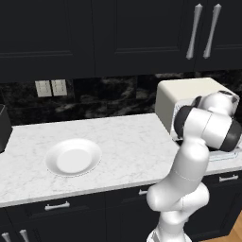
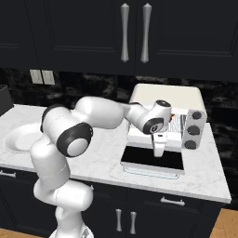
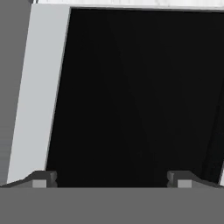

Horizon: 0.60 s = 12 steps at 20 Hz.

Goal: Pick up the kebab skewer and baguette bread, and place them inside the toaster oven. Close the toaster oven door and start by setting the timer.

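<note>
Worktop: white marble worktop (image 1: pixel 123 142) over dark drawers, black cabinets above, dark stone backsplash with two pale wall plates (image 1: pixel 51 88).
Toaster oven: cream toaster oven (image 2: pixel 167 100) stands at the right end of the worktop, against the backsplash; three dark knobs (image 2: pixel 194 129) on its right side.
Toaster oven door: toaster oven door (image 2: pixel 153 159) lies folded down flat toward the worktop edge, dark glass up.
Gripper: gripper (image 2: pixel 158 149) hangs just above the open door, fingers (image 3: pixel 43 178) spread wide, nothing between them.
Plate: one white plate (image 1: pixel 73 157) at the left, bare.
Hidden: oven interior is mostly covered by the arm; a small red-brown bit shows by the wire rack, too small to name.
Cut off: dark appliance (image 1: pixel 4 127) at the left edge.
</note>
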{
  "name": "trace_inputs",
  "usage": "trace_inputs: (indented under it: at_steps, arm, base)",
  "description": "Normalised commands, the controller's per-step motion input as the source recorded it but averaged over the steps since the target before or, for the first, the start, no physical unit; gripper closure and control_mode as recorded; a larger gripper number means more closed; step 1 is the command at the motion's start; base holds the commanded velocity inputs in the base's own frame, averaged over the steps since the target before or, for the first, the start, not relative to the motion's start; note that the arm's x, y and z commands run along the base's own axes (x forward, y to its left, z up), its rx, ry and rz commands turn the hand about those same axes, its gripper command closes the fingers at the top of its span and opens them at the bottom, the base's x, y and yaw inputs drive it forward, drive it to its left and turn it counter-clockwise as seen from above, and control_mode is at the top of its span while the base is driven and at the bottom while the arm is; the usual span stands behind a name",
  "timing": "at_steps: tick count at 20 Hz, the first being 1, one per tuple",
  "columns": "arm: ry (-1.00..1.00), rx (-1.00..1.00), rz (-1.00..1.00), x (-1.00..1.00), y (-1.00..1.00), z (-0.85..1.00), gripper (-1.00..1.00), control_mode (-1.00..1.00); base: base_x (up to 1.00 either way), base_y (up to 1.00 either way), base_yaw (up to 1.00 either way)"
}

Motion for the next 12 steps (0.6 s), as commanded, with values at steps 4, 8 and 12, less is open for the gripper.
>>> trace_inputs:
  at_steps: [4, 8, 12]
  arm:
    - [0.00, 0.00, 0.00, 0.36, 0.00, 0.00, -1.00, -1.00]
    - [0.00, 0.00, 0.00, 0.24, 0.00, 0.00, -1.00, -1.00]
    - [0.00, 0.00, 0.00, 0.12, 0.00, 0.00, -1.00, -1.00]
  base:
    - [0.00, 0.00, 0.00]
    - [0.00, 0.00, 0.00]
    - [0.00, 0.00, 0.00]
